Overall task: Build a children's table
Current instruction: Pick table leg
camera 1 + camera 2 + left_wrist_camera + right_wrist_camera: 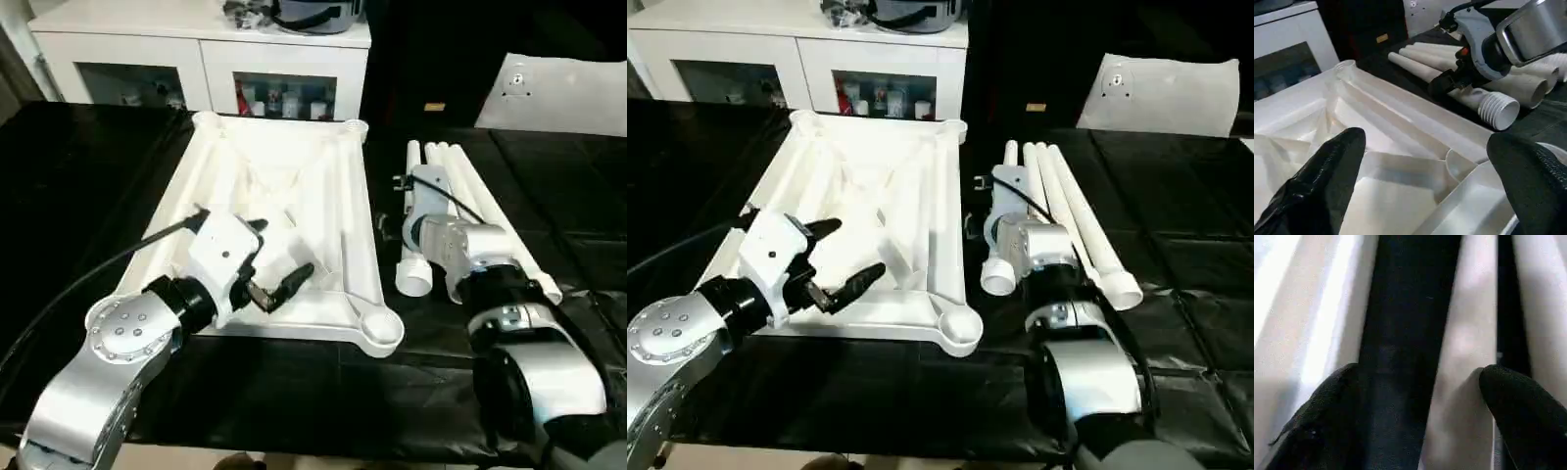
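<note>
tabletop [323,196]: centre of work table [88,176] | legs [460,196]: at 3 o'clock, just beside it | cabinet [196,49]: at 12 o'clock, behind

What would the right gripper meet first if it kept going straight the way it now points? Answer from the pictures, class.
Most likely the white legs lying on the black table. The right gripper points down at them, its fingers apart with a leg by the right fingertip, the tabletop's edge by the left one and a dark gap between. How far off they are is unclear.
</note>
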### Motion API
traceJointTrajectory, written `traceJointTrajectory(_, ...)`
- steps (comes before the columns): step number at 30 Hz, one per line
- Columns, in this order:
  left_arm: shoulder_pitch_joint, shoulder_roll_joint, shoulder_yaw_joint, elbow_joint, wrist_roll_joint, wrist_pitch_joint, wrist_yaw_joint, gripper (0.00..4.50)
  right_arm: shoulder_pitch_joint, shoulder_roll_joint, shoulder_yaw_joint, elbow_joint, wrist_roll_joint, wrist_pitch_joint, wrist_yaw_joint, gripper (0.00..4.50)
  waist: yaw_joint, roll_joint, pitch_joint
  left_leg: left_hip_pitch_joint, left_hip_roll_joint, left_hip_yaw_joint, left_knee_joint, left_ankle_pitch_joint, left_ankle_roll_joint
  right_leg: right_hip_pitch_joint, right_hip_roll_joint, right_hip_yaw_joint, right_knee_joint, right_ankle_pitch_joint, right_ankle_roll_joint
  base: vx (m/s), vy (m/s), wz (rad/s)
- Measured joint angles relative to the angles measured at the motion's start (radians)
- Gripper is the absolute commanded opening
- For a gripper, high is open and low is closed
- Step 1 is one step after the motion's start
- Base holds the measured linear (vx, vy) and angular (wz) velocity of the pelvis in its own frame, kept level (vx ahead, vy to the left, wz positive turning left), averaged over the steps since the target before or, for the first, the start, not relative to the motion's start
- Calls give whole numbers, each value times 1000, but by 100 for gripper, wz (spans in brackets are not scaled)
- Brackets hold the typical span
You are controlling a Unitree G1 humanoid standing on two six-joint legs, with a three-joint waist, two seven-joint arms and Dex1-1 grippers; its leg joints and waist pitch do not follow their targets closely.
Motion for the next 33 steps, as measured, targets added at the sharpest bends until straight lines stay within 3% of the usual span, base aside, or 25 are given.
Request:
traceJointTrajectory(7,1,5,-11,-1,-8,5,-9,450,-6,-7,-28,80,6,-2,-3,316,-3,0,0,-1,1,1,0,0,0,-2,0,0,0,0,0,0,0,0)
traceJointTrajectory(13,1,11,-31,-2,-11,21,-10,450,-22,-7,-54,110,24,8,-2,307,-2,0,0,-1,3,4,0,0,0,-2,0,0,0,0,0,0,0,0)
traceJointTrajectory(14,2,11,-35,-1,-12,25,-10,450,-26,-7,-59,116,25,8,-1,277,-2,0,0,-1,3,4,0,0,0,-2,0,1,0,0,0,0,0,0)
traceJointTrajectory(18,5,17,-47,-2,-11,34,-10,450,-28,-8,-75,126,42,9,5,266,-2,-1,0,0,6,9,0,0,0,-2,0,0,0,0,0,0,0,0)
traceJointTrajectory(25,5,21,-50,-1,-9,36,-9,450,-35,-8,-87,139,55,7,8,194,-2,-1,0,0,8,12,0,0,0,-2,0,0,0,0,0,0,0,0)
traceJointTrajectory(33,5,26,-59,1,5,36,2,450,-38,-10,-104,153,59,-13,6,184,-1,-1,0,0,8,13,0,0,0,-2,0,0,0,0,0,0,0,0)
